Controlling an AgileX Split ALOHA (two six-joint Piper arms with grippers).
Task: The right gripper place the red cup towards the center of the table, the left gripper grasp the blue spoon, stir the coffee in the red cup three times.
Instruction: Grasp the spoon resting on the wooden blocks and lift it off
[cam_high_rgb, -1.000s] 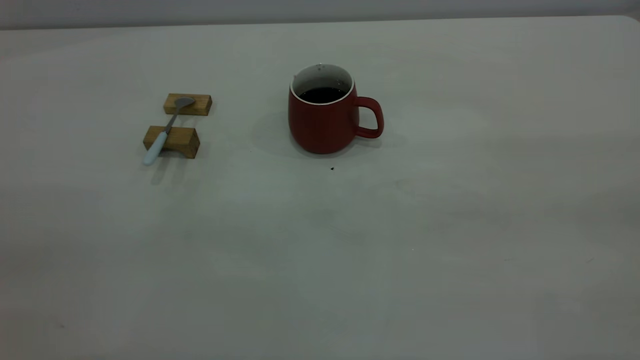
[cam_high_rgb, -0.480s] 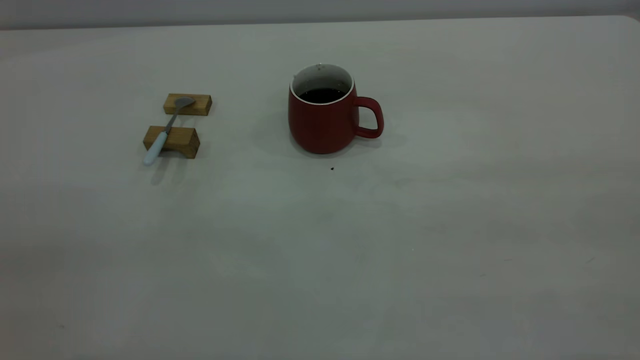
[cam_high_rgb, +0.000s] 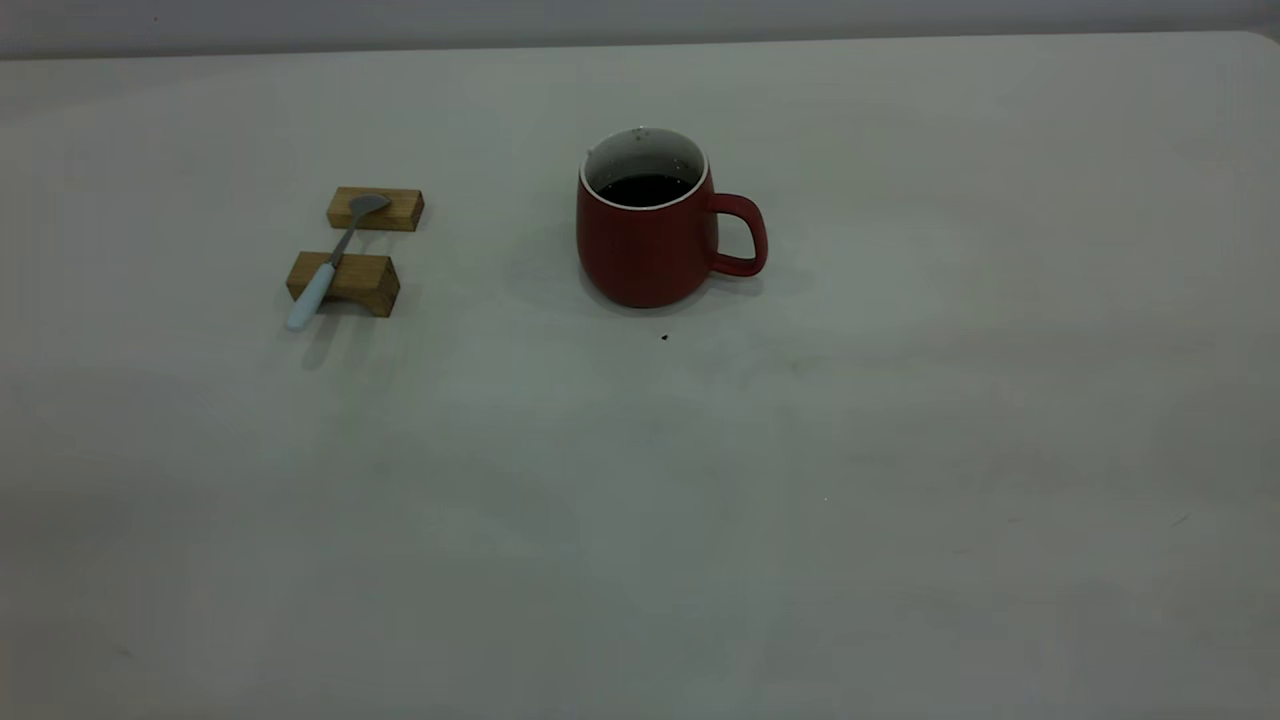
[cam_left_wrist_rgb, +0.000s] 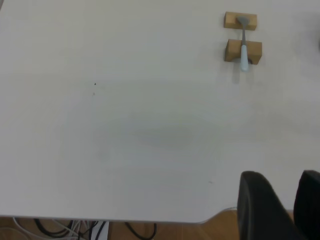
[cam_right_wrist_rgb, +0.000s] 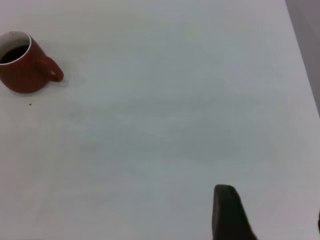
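moved: nothing since 1 s ago | cup (cam_high_rgb: 647, 236) mid-bench (cam_high_rgb: 900, 450), far from right hand (cam_right_wrist_rgb: 265, 220), which looks released | spoon (cam_high_rgb: 330, 262) on 2 blocks (cam_high_rgb: 375, 209), far from left hand (cam_left_wrist_rgb: 282, 210), released | risk: jerky cup move spills coffee (cam_high_rgb: 646, 188); spoon slips off blocks

Neither arm shows in the exterior view. In the left wrist view, the black left claw (cam_left_wrist_rgb: 282, 210) shows two dark pointed fingers (cam_left_wrist_rgb: 260, 207) with a narrow gap between them, holding nothing. In the right wrist view, the black right claw (cam_right_wrist_rgb: 270, 215) shows one dark finger (cam_right_wrist_rgb: 227, 215) and a sliver of the other, spread wide and holding nothing.
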